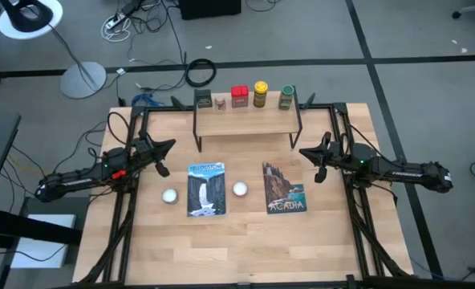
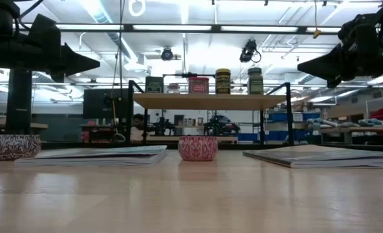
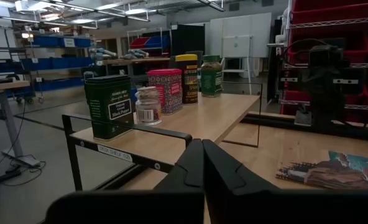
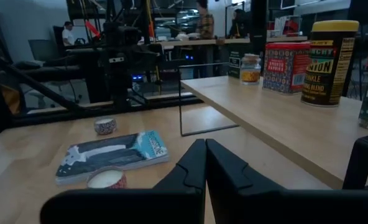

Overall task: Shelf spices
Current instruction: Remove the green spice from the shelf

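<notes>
High view is showing all five small spice containers (image 1: 241, 97) standing on the light wooden-topped shelf (image 1: 245, 122), beyond both closed, empty grippers, left (image 1: 167, 145) and right (image 1: 306, 151); shelving is looking finished, calling only for retreat.

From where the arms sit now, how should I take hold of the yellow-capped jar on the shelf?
Probably grip the yellow-capped jar across its round body just below the cap, coming from above. It stands upright in a row with the red tin and green jar close on either side, so a sideways approach looks crowded. Right gripper sits nearer.
</notes>
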